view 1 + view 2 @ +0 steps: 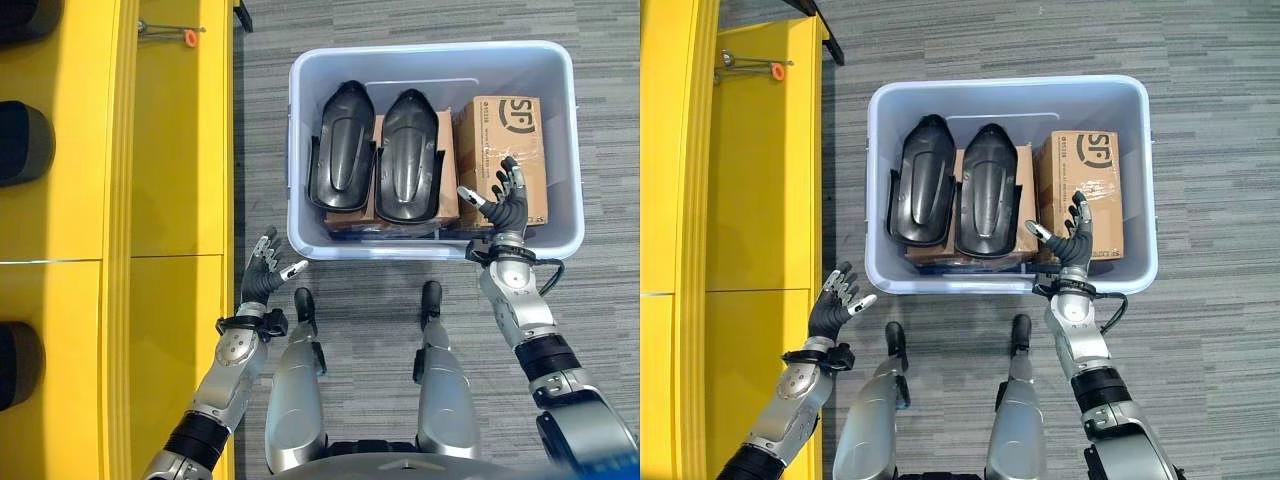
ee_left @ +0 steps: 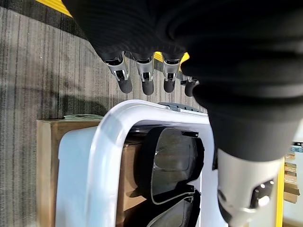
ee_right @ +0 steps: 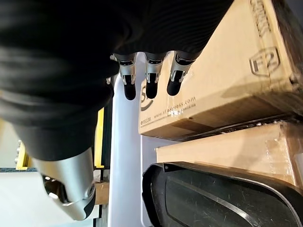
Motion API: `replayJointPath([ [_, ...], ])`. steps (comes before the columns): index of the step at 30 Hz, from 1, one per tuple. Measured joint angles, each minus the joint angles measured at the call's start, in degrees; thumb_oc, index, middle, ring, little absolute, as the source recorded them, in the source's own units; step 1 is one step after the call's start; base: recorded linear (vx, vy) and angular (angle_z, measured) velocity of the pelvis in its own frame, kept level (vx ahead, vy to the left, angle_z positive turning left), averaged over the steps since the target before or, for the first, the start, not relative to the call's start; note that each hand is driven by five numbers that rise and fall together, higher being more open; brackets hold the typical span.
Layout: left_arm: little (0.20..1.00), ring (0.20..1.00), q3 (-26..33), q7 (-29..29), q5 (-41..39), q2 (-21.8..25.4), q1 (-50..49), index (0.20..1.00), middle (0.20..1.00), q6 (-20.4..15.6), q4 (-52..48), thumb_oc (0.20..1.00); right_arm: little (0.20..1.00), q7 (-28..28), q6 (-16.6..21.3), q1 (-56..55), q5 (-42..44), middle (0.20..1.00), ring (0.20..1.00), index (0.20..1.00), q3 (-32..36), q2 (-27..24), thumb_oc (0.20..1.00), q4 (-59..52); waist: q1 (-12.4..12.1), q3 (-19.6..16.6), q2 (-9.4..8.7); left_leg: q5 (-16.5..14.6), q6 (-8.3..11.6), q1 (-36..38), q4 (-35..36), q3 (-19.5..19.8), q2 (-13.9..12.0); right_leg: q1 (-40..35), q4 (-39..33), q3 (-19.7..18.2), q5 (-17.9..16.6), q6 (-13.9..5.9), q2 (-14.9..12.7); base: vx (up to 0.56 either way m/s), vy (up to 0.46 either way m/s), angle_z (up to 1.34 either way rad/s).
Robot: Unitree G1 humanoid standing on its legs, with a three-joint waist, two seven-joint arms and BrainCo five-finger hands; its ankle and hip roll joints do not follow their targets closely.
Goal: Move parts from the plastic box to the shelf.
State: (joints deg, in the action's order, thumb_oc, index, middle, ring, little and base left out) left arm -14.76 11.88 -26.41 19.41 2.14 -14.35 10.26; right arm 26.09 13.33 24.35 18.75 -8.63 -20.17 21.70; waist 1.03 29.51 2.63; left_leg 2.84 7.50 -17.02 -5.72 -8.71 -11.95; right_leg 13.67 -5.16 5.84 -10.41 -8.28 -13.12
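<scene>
Both hands spread, empty: left hand [image 1: 263, 275] beside yellow shelf [image 1: 170, 150], right hand [image 1: 506, 208] over plastic box [image 1: 437, 60]. Black parts [image 1: 342, 148] (two, plus cardboard boxes [image 1: 505, 150]) unmoved; transfer seemingly unstarted.

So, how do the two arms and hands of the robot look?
Both arms are silver-grey with black joint bands. The left hand and right hand have silver fingers with dark tips, a separate thumb, and a dark ribbed cover over the back and wrist.
</scene>
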Motion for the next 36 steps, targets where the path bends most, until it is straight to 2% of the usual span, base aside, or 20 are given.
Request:
replayJointPath([
  [4, 1.0, 1.0, -0.4, 0.8, 0.0, 0.1, 1.6, 1.0, 1.0, 0.0, 0.0, 1.0, 1.0, 1.3, 0.1, 1.1, 0.1, 1.0, 1.0, 1.0, -1.4, 0.9, 1.0, 0.5, -0.5, 0.0, 0.05, 0.0, -0.01, 0.0, 0.2, -0.1, 0.1, 0.2, 0.0, -0.1, 0.0, 0.02, -0.1, -0.02, -0.003, 0.0],
  [6, 1.0, 1.0, -2.6, 1.0, -0.1, 0.2, 1.9, 1.0, 1.0, 0.0, 0.0, 1.0, 1.0, 2.1, 0.1, 6.1, 0.2, 1.0, 1.0, 1.0, -1.3, 2.7, 1.0, 7.4, -0.7, 0.1, 0.18, 0.4, 0.02, -0.3, 0.7, -0.1, 0.2, 0.7, 0.0, -0.1, 0.0, 0.02, -0.2, 0.0, 0.0, 0.0],
  [14, 1.0, 1.0, -3.4, 1.9, -0.1, 0.0, 3.1, 1.0, 1.0, 0.0, 0.1, 1.0, 1.0, 5.3, 0.0, 9.6, 0.2, 1.0, 1.0, 1.0, -1.0, 1.1, 1.0, 9.2, -0.8, 0.6, 1.21, 0.6, -0.21, -1.8, 0.7, 0.0, 1.1, 2.0, 0.1, 0.0, -0.2, -0.07, -1.0, 0.0, -0.003, 0.03],
  [29, 1.0, 1.0, -5.5, 3.4, -1.3, 0.0, 5.5, 1.0, 1.0, 0.0, 0.1, 1.0, 1.0, 7.3, -0.5, 14.5, 0.2, 1.0, 1.0, 1.0, -1.4, 1.2, 1.0, 14.9, -1.6, 0.9, 1.12, 1.0, -0.47, -4.1, 0.5, 0.0, 1.3, 4.5, 0.6, -0.1, -0.5, -0.23, -0.9, 0.0, -0.001, 0.0],
  [36, 1.0, 1.0, -5.6, 4.4, -1.4, -0.1, 6.0, 1.0, 1.0, -0.3, 0.1, 1.0, 1.0, 7.4, -1.2, 16.9, 0.2, 1.0, 1.0, 1.0, -4.9, 1.7, 1.0, 18.1, -1.8, 1.1, 0.82, 1.3, -0.54, -5.3, 0.4, 0.1, 1.2, 6.0, 1.3, -0.2, -0.5, -0.22, -0.9, -0.01, -0.003, -0.01],
])
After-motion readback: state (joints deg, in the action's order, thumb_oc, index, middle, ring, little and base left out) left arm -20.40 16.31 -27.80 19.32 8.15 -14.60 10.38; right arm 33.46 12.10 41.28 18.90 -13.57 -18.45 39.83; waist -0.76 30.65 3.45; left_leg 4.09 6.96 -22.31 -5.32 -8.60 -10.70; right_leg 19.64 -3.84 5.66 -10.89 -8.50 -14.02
